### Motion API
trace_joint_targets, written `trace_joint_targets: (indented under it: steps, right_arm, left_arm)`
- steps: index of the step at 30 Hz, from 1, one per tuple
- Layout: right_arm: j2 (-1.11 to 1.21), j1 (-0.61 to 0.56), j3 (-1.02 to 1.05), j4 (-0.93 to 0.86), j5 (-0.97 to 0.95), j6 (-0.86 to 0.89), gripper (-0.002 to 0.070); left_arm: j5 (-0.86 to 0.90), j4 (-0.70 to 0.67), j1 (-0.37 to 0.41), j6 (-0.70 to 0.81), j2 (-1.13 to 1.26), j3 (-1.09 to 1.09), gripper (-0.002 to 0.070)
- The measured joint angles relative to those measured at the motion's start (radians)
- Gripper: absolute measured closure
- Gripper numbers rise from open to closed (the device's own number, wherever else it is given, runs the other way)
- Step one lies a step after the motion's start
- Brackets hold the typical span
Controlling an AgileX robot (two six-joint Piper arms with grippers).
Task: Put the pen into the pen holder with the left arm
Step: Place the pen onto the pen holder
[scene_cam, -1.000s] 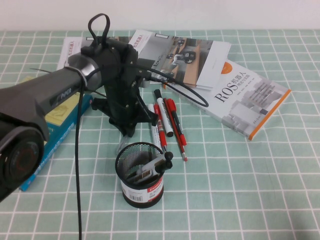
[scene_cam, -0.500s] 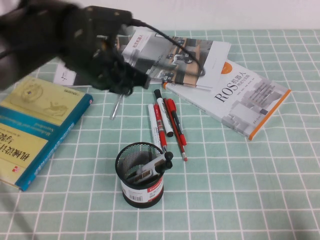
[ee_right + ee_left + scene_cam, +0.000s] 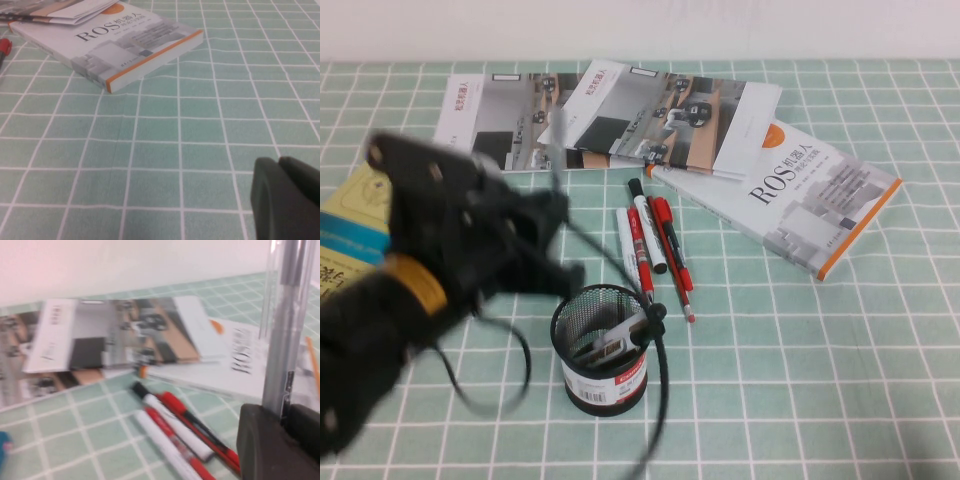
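The left gripper (image 3: 286, 426) is clamped on the pen (image 3: 283, 335), whose silvery-grey barrel stands upright out of the dark fingertips (image 3: 262, 445), well above the green checked tablecloth (image 3: 65, 425). On the cloth lie red-and-white markers (image 3: 172, 432) side by side with a thin red pen (image 3: 200, 429). Beyond them, towards the far edge, are open magazines (image 3: 107, 340) and a white book (image 3: 235, 360) with an orange spot

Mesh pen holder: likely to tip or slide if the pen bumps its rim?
The pen holder is open wire mesh, so it is probably light and a bump may slide it on the cloth. Tipping seems less likely, since it is wide with things inside. The left gripper, beside it, clamps the pen. The right gripper hangs over cloth near the ROS book.
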Motion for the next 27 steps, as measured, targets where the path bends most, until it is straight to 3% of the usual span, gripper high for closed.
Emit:
trace_joint_targets:
  steps: [8,15,27]
  right_arm:
    - [0.000,0.000,0.000,0.000,0.000,0.000,0.0696]
    - [0.000,0.000,0.000,0.000,0.000,0.000,0.0696]
    - [0.000,0.000,0.000,0.000,0.000,0.000,0.0696]
  left_arm:
    - [-0.279,0.139,-0.075,-0.086,0.000,0.156,0.0628]
    - [-0.332,0.244,-0.075,-0.104,0.073,0.177,0.0629]
    - [-0.403,0.264,-0.053,-0.094,0.243,0.177,0.0629]
